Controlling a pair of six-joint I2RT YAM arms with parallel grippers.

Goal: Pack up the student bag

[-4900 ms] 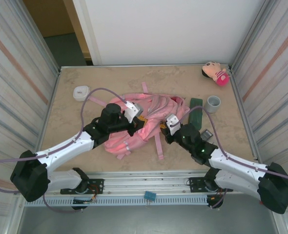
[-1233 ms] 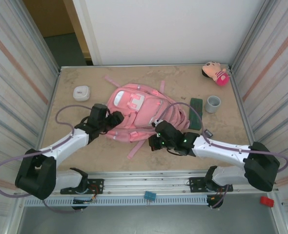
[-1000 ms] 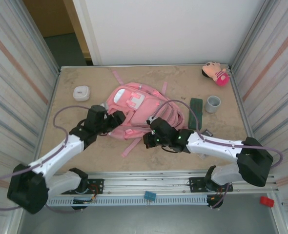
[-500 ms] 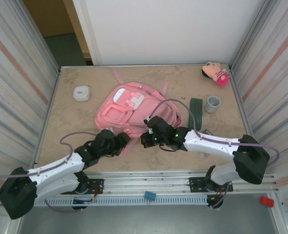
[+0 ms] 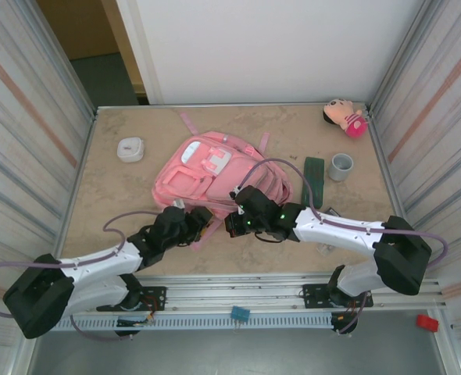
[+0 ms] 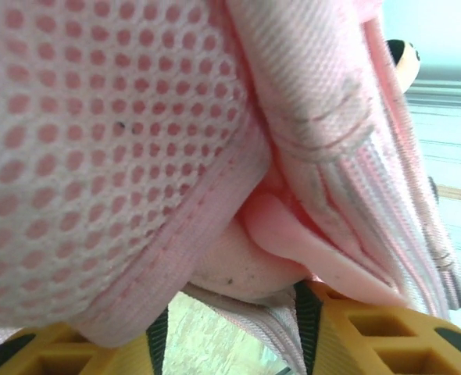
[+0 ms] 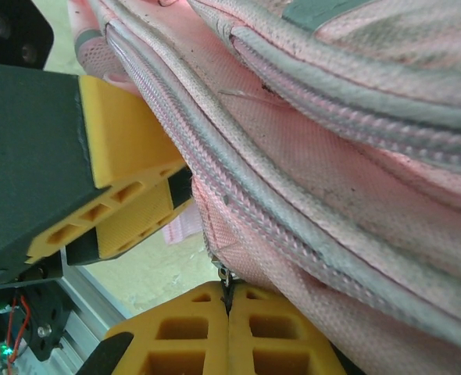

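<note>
A: Where's the bag [image 5: 215,173]?

B: Flat in the middle of the tabletop [image 5: 109,195], pockets up, straps trailing off the far edge. Both arms reach in at its near edge, almost nose to nose.

A: And the right gripper [image 5: 231,225]?

B: Its pads [image 7: 277,336] are pressed together, and a small metal zip pull [image 7: 224,275] runs down into the seam between them. I read that as a pinch on the pull.

A: The left gripper [image 5: 204,222]?

B: Its fingers [image 6: 387,336] stand apart with the bag's mesh edge and a pink tab [image 6: 293,234] lying between them. A strip of tabletop shows through the gap, so I see no firm bite yet.

A: So which step is this?

B: Opening the bag, I'd judge. One side has the pull, the other is set to brace the fabric beside it. Nothing looks packed: the doll [image 5: 343,117] sits in the far right corner and the cup [image 5: 341,166] is well apart from the bag, on its right.

A: What does the next move need?

B: First the left fingers should come together on that hem so the cloth can't follow. Then the right should draw the pull along the zip's line, low and steady, not upward — soft fabric bunches and can jam the slider. If the pinch slips off so small a pull, it will need taking again.
</note>
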